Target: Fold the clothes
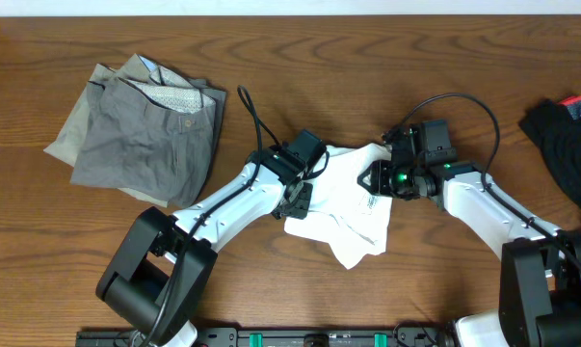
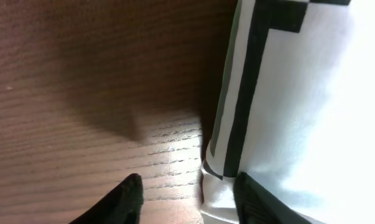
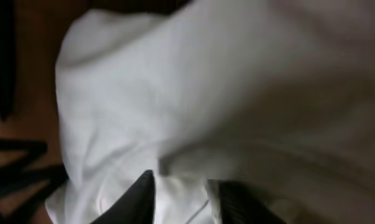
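Two grippers work opposite sides of the white T-shirt (image 1: 338,226), crumpled mid-desk (image 1: 271,58), likely to spread it flat before folding. On the left gripper (image 2: 187,196) jaws stand apart, straddling a dark-striped cloth edge, nothing pinched. On the right gripper (image 3: 184,199) cloth bunches between the jaws; clamped or loose, can't tell. Grey trousers (image 1: 145,135) lie folded far left, black garment (image 1: 560,135) far right.

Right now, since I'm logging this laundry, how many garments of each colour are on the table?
White T-shirt: 1
Grey trousers: 1
Khaki garment: 1
Black garment: 1
Total: at least 4
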`<state>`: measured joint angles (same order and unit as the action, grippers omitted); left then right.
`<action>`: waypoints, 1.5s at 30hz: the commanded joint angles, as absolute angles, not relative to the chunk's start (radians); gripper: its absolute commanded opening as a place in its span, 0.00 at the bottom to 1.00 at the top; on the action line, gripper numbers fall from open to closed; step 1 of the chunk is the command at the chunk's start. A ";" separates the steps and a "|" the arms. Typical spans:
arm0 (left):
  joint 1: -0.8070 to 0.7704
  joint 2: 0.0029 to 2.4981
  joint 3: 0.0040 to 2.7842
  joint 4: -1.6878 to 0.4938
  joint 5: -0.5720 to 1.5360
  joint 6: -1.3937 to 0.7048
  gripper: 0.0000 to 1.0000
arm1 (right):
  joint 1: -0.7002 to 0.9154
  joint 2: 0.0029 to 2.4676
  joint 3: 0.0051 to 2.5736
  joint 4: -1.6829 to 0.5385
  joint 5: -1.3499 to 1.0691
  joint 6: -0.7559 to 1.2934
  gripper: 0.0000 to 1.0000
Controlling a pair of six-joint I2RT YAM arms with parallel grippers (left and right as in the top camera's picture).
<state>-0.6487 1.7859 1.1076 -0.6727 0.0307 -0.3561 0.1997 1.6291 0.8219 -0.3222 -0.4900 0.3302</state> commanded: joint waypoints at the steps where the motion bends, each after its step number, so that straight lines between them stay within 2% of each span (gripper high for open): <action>1: -0.646 1.801 1.114 -0.675 0.033 -0.344 0.42 | 0.191 1.614 0.836 -0.300 -0.467 0.368 0.22; 4: -0.646 1.801 1.114 -0.675 0.033 -0.344 0.36 | 0.191 1.616 0.836 -0.284 -0.459 0.370 0.17; 7: -0.646 1.801 1.114 -0.675 0.033 -0.344 0.33 | 0.190 1.617 0.836 -0.263 -0.413 0.370 0.02; 13: -0.646 1.801 1.114 -0.675 0.033 -0.328 0.29 | 0.146 1.617 0.836 -0.213 -0.356 0.366 0.01; 18: -0.646 1.801 1.114 -0.675 0.033 -0.321 0.28 | 0.089 1.616 0.837 -0.118 -0.530 0.325 0.01; 25: -0.646 1.801 1.098 -0.667 0.033 -0.321 0.29 | 0.073 1.616 0.837 -0.127 -0.451 0.324 0.01; 26: -0.646 1.801 1.096 -0.667 0.033 -0.321 0.30 | 0.072 1.616 0.837 -0.126 -0.440 0.324 0.01; 28: -0.646 1.801 1.095 -0.668 0.034 -0.321 0.41 | 0.064 1.616 0.837 -0.131 -0.434 0.325 0.04; 30: -0.646 1.801 1.095 -0.667 0.039 -0.322 0.53 | 0.052 1.614 0.837 -0.135 -0.507 0.324 0.12; 31: -0.646 1.801 1.095 -0.667 0.046 -0.322 0.59 | 0.045 1.613 0.837 -0.136 -0.595 0.312 0.20; 33: -0.646 1.801 1.095 -0.664 0.064 -0.322 0.66 | 0.035 1.610 0.837 -0.145 -0.791 0.258 0.33; 35: -0.646 1.801 1.095 -0.664 0.073 -0.322 0.72 | 0.035 1.607 0.837 -0.179 -0.973 0.238 0.35; 39: -0.646 1.801 1.095 -0.650 0.083 -0.322 0.75 | 0.058 1.607 0.837 -0.307 -0.987 0.207 0.38; 42: -0.644 1.801 1.095 -0.649 0.081 -0.313 0.74 | 0.087 1.607 0.837 -0.429 -0.869 0.201 0.30; 45: -0.638 1.801 1.095 -0.666 0.080 -0.307 0.67 | 0.128 1.607 0.837 -0.523 -0.717 0.201 0.25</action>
<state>-0.6479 1.7863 1.1053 -0.6540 0.0731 -0.3283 0.0917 1.6268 0.8257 -0.4915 -0.8280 0.2264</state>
